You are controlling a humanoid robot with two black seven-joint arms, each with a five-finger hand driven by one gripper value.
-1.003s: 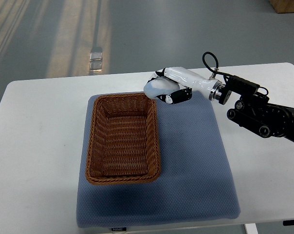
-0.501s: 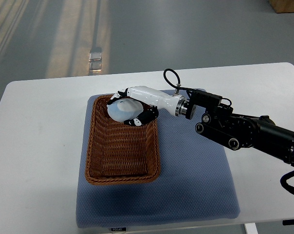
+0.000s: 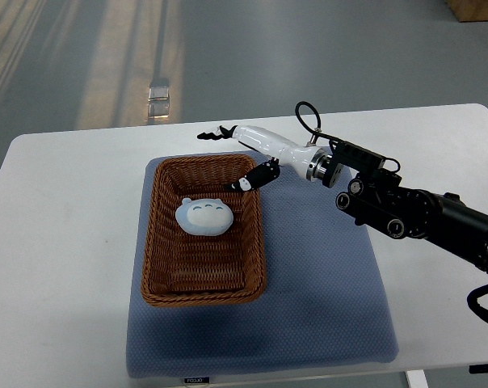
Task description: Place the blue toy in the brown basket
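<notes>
Lying in brown basket, blue toy below spread fingers.

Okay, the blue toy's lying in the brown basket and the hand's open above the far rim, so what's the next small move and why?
Probably draw the right robot hand back toward the right, clear of the brown basket. The blue toy lies on the basket floor, apart from the spread fingers, which hold nothing, so the placing looks done and only retreat remains.
</notes>
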